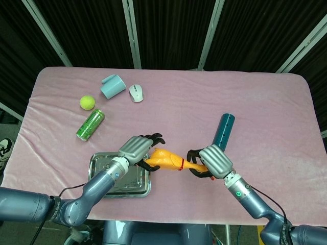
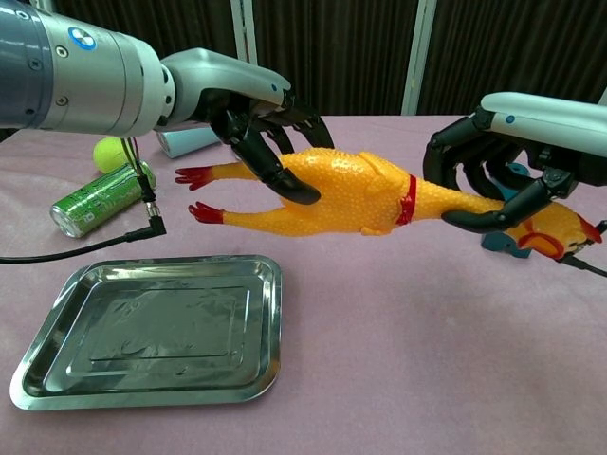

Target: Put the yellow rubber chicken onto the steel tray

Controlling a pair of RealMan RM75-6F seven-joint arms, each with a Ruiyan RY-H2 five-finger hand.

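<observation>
The yellow rubber chicken [image 1: 166, 159] [image 2: 360, 194] hangs level in the air, just right of the steel tray [image 1: 135, 185] [image 2: 270, 322], its red feet pointing over the tray's far right corner. My right hand [image 1: 212, 161] [image 2: 493, 175] grips its neck and head end. My left hand [image 1: 138, 148] [image 2: 266, 128] is still open around its rear body, with the thumb across the near side and the fingers over the top. The tray lies bare on the pink cloth at the front left.
A green can [image 1: 90, 124] [image 2: 102, 196] and a tennis ball [image 1: 87, 102] [image 2: 113, 152] lie behind the tray. A pale blue cup [image 1: 113, 86] and a mouse [image 1: 136, 93] sit further back. A teal cylinder [image 1: 224, 130] lies beyond my right hand.
</observation>
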